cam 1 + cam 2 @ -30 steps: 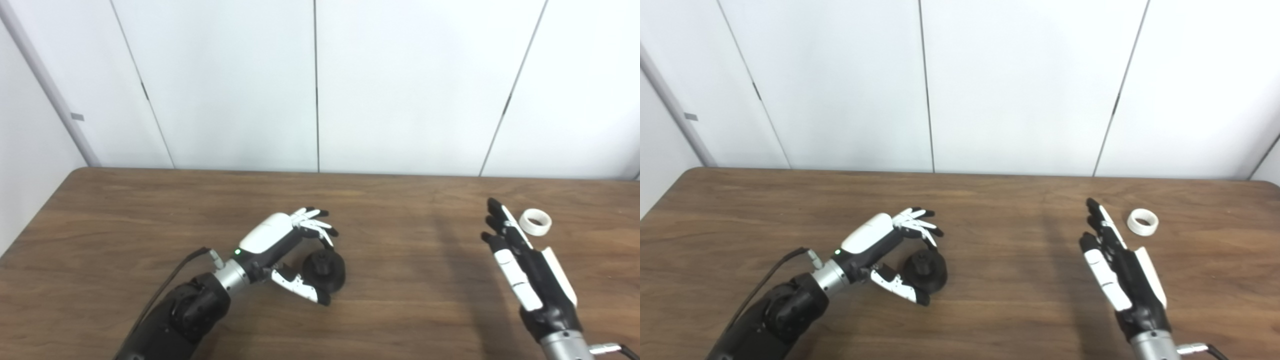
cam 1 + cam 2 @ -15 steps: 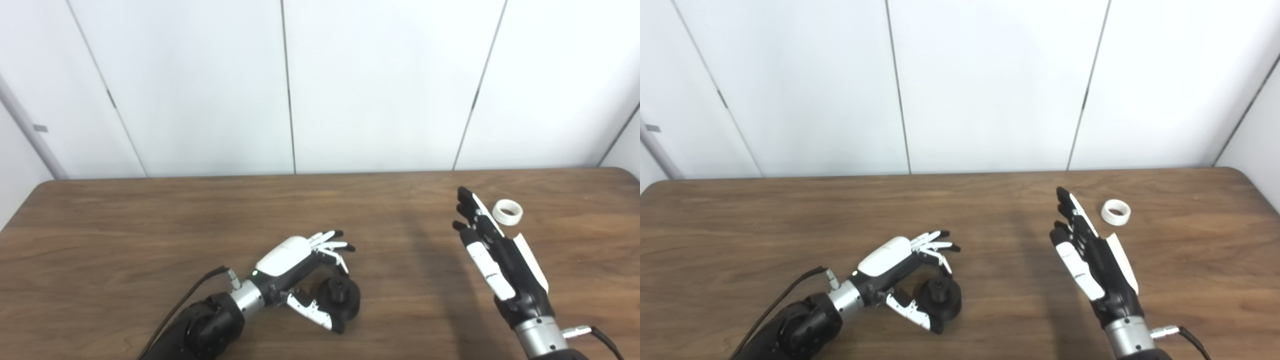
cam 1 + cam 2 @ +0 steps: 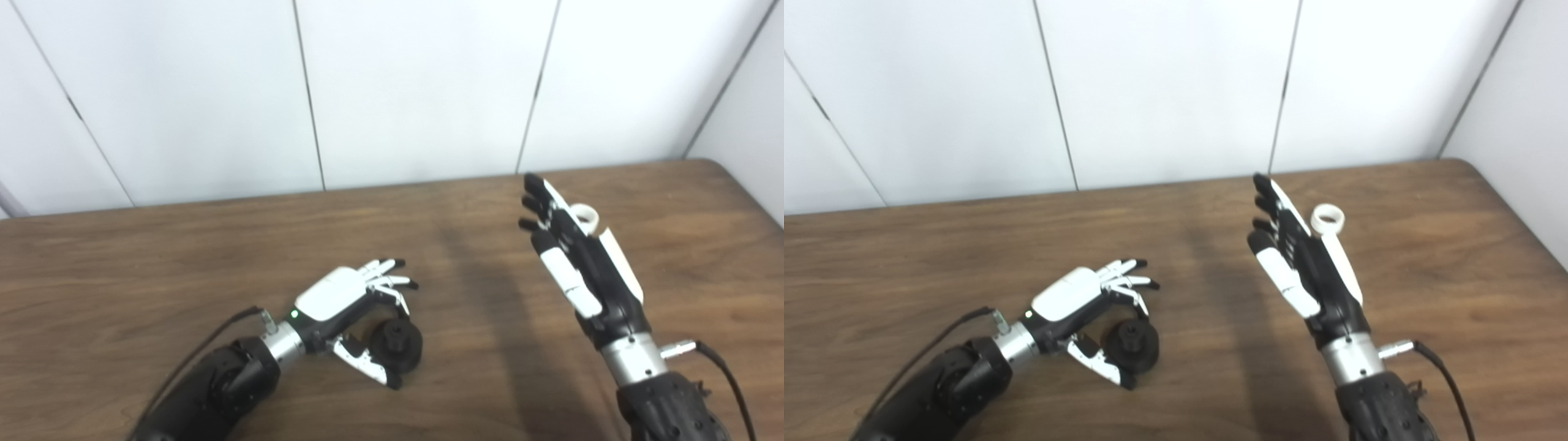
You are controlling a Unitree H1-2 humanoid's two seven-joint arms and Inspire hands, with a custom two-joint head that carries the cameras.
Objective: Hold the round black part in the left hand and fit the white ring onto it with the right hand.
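1. Nearest, the left hand [image 3: 1072, 300] sits low over the wooden table [image 3: 906, 257] at the near left, its arm coming in from the bottom left corner.
2. Its fingers [image 3: 1121, 283] curl apart over the round black part [image 3: 1133, 342], and its thumb [image 3: 1099, 361] reaches along the near side of the part; the hand is part shut and holds the part between its fingers and thumb.
3. The round black part rests on the table just right of the left palm, its small raised hub pointing up.
4. Further right, the right hand [image 3: 1304, 269] is raised above the table on edge, fingers straight and close together, pointing far; it is open flat and holds nothing.
5. Beyond it, the white ring [image 3: 1328, 219] lies on the table at the far right, just beside the right hand's far edge; in the left eye view the hand partly covers it.
6. Farthest, white wall panels [image 3: 1164, 86] stand behind the table.
7. Against the earlier frames, the whole view has swung toward the right, so the camera has moved; the right hand now stands closer to the ring than a second ago, while the left hand's cupped pose over the part looks unchanged.
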